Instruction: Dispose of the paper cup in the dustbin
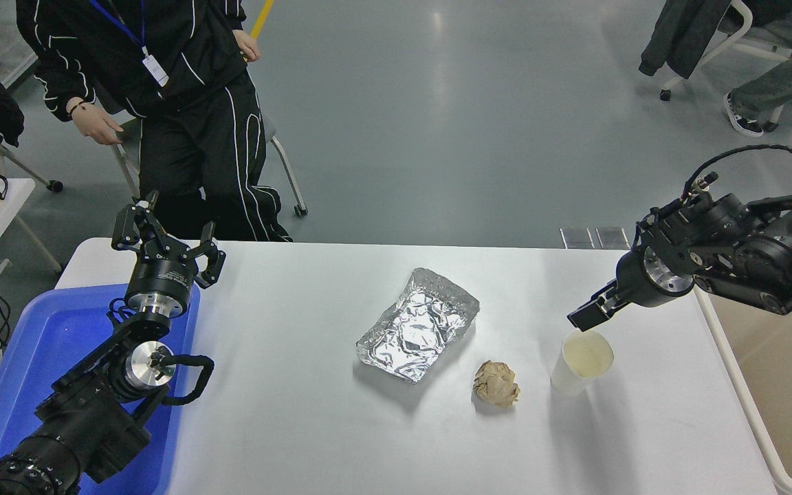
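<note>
The paper cup (pixel 580 361) is small, cream-white and stands upright on the white table (pixel 300 426), right of centre. My right gripper (pixel 586 314) comes in from the right edge and hangs just above the cup's far rim, pointing down and to the left. It is seen side-on. It holds nothing. The dustbin (pixel 746 405) is a large beige bin at the table's right end, partly cut off by the picture's edge; my right arm reaches over its far corner. My left gripper (pixel 166 237) is parked at the lower left, open and empty.
A crumpled brown paper ball (pixel 496 383) lies just left of the cup. A crinkled silver foil tray (pixel 418 324) sits at the table's centre. A blue plastic tray (pixel 31 357) lies under my left arm. A person (pixel 176 89) stands beyond the table's far left corner.
</note>
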Action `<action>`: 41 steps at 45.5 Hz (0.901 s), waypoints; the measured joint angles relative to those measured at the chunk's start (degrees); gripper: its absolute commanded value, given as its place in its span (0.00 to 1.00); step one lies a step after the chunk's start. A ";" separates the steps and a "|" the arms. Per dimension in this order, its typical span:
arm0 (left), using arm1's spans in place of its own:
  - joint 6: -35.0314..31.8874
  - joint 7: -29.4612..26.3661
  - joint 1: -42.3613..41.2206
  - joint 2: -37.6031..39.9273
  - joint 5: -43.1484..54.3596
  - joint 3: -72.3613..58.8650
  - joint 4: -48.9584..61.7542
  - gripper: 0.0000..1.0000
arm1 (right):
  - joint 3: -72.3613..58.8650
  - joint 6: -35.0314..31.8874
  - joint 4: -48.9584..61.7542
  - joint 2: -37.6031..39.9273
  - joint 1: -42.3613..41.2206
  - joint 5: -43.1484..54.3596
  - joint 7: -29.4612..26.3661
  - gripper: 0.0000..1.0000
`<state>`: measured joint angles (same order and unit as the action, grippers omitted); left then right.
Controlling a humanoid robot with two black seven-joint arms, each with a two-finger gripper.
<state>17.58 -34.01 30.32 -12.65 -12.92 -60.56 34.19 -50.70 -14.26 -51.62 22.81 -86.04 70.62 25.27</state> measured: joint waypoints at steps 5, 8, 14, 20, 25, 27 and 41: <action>0.00 0.00 0.00 0.00 0.00 0.00 0.00 1.00 | -0.26 0.26 -1.40 0.89 1.03 1.16 0.12 0.99; 0.00 0.00 0.00 0.00 0.00 0.00 0.00 1.00 | -0.25 0.36 -1.67 1.10 1.66 1.49 0.16 0.99; 0.00 0.00 0.00 0.00 0.00 0.00 0.00 1.00 | -0.15 1.64 -0.86 1.31 4.13 1.81 0.01 0.97; 0.00 0.00 0.00 0.00 0.00 0.00 0.00 1.00 | -0.10 2.59 0.71 1.29 5.67 1.84 -0.06 0.86; 0.00 0.00 0.00 0.00 0.00 0.00 0.00 1.00 | -0.03 3.18 2.70 0.83 7.13 1.53 -0.08 0.86; 0.00 0.00 0.00 0.00 0.00 0.00 0.00 1.00 | -0.01 3.34 3.42 0.53 7.66 1.20 -0.10 0.86; 0.00 0.00 0.00 0.00 0.00 0.00 0.00 1.00 | 0.26 3.87 8.89 -2.51 11.00 -1.07 -0.08 0.09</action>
<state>17.58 -34.01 30.32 -12.66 -12.92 -60.56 34.19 -50.44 -10.39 -42.74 20.30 -75.04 69.55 25.19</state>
